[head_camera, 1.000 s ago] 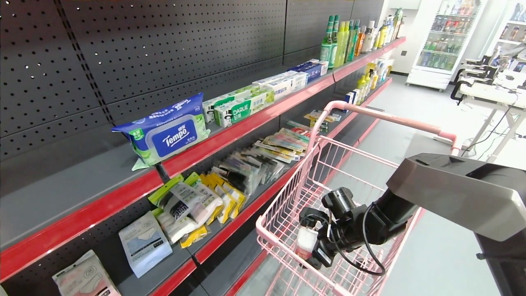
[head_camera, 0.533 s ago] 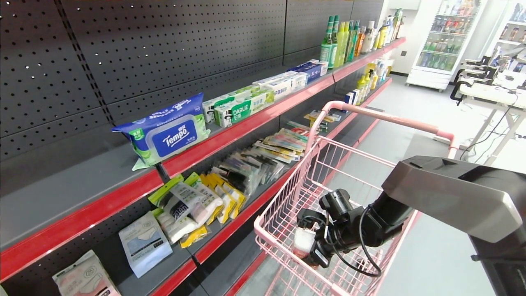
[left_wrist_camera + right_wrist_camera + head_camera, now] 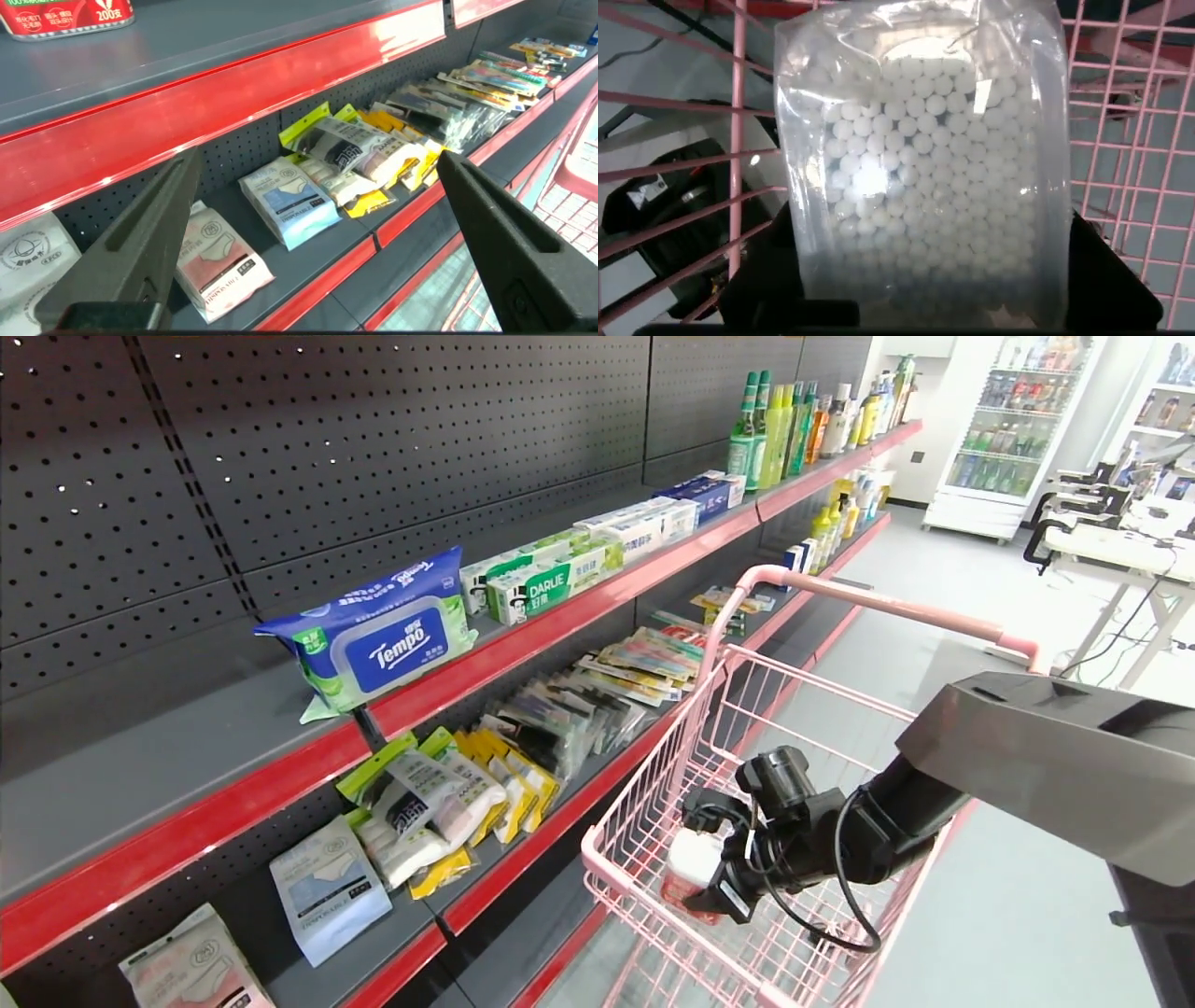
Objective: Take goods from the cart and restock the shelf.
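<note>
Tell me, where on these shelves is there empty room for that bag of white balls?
For the bag, the upper shelf is bare left of the blue wipes pack. Right of it, toothpaste boxes line up closely. Packets crowd the lower shelf.

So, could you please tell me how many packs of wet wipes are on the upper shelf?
1. The blue wet-wipe pack sits at the front edge of the upper shelf, left of the toothpaste boxes. Others could be out of frame.

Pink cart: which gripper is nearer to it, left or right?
Right. The right gripper is inside the cart, shut on a bag of white beads. The left gripper is open outside it, facing the lower shelf.
</note>
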Robot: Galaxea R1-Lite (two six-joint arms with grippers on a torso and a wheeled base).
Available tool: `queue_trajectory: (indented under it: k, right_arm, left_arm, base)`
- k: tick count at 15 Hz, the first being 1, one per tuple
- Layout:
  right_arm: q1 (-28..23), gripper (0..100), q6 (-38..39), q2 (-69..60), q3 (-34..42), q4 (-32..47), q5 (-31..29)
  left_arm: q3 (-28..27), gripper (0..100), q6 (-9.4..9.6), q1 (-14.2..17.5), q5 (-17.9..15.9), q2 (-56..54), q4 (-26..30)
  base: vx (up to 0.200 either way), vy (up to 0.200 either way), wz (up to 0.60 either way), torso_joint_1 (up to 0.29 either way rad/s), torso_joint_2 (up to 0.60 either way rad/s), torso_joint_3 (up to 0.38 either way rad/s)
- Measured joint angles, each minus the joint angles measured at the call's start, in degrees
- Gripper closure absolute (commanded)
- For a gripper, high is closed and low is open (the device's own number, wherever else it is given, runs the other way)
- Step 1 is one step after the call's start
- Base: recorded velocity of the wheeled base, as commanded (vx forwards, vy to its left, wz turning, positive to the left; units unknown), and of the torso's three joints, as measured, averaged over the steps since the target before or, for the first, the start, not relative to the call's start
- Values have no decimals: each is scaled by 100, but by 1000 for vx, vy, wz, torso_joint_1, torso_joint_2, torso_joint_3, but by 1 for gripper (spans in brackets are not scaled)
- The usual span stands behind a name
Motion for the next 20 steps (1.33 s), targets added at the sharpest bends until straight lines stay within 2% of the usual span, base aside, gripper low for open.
queue_trajectory:
  k: [5, 10, 14, 17, 20]
  right_arm:
    - [4, 100, 697, -1086, 491, 20, -494]
    - [-234, 100, 1467, -3277, 1415, 85, -1441]
    - [-1045, 100, 1604, -5382, 1785, 858, -2064]
    - [-2024, 100, 1620, -6822, 2010, 1547, -2227]
    - [-2661, 100, 1563, -7836, 2343, 1786, -2291]
  left_arm:
    - [0, 0, -4, -2, 0, 0, 0]
    - [0, 0, 7, -2, -6, 0, 0]
    - [0, 0, -4, -2, -9, 0, 2]
    - [0, 0, -6, -2, -6, 0, 2]
    - [0, 0, -2, -2, -6, 0, 0]
  base:
    - [0, 0, 0, 0, 0, 0]
    - [0, 0, 0, 0, 0, 0]
    - [0, 0, 0, 0, 0, 0]
    - [0, 0, 0, 0, 0, 0]
    - [0, 0, 0, 0, 0, 0]
